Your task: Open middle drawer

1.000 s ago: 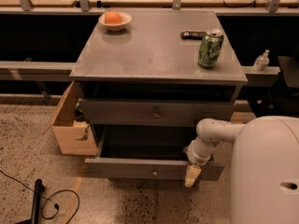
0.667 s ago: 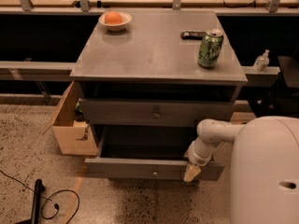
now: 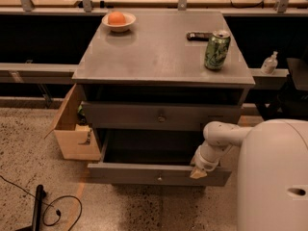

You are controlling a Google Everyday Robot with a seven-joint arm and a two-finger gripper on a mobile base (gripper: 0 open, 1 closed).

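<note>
The grey cabinet [image 3: 163, 57] has a drawer front with a round knob [image 3: 161, 117] just under its top. Below it the middle drawer [image 3: 144, 173] stands pulled out toward me, its dark inside showing and its small knob [image 3: 159, 178] at the centre of the front. My gripper [image 3: 198, 172] hangs from the white arm [image 3: 219, 136] and sits at the top edge of that drawer's front, near its right end. Anything lower on the cabinet is hidden behind the pulled-out front.
On the cabinet top are a white bowl with an orange [image 3: 118, 19], a green can [image 3: 216, 49] and a dark remote [image 3: 199, 35]. A cardboard box [image 3: 72, 131] stands at the left. A black cable [image 3: 53, 208] lies on the floor. My white body [image 3: 274, 177] fills the lower right.
The gripper tip has stayed at about the same height at the drawer front's right end. The drawer stands pulled out as before.
</note>
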